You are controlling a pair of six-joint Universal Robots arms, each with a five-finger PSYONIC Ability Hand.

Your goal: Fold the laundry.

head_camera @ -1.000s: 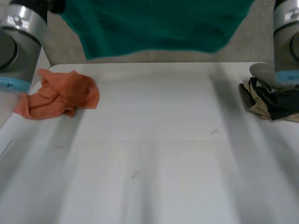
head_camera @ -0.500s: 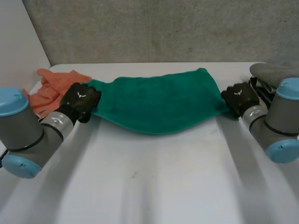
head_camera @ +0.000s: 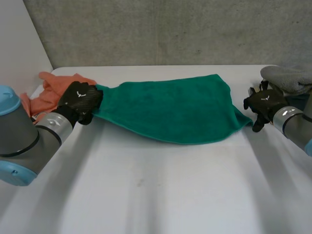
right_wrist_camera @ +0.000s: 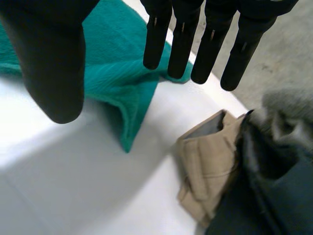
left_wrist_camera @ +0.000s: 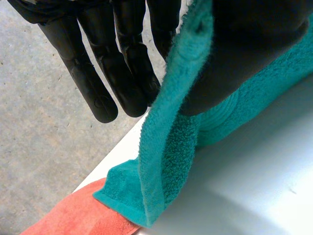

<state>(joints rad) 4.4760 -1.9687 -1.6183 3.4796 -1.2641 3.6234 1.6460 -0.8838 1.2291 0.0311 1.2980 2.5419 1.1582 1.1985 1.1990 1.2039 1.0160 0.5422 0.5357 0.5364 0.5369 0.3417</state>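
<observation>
One green towel [head_camera: 170,112] lies spread along the far edge of the bench [head_camera: 161,185], reaching from near the far-left corner almost to the far-right one. Its near edge sags toward the middle of the bench in a shallow curve.

The left hand [head_camera: 80,100] is at the towel's left corner. In the left wrist view its thumb presses the towel's hem against the straight fingers, so it holds that corner pinched, with the rest of the hem hanging down to the bench. Just behind this hand, at the far-left corner of the bench, sits a crumpled orange cloth [head_camera: 48,92], and the towel's hanging corner touches it.

The right hand [head_camera: 263,103] is just beside the towel's right end and holds nothing. In its wrist view the fingers are straight and the thumb is spread wide, with the towel's loose right corner lying on the bench below them.

At the far-right corner of the bench is a heap of a grey cloth [head_camera: 287,78], a beige garment [right_wrist_camera: 210,156] and a dark garment [right_wrist_camera: 264,196], close to the right hand.
</observation>
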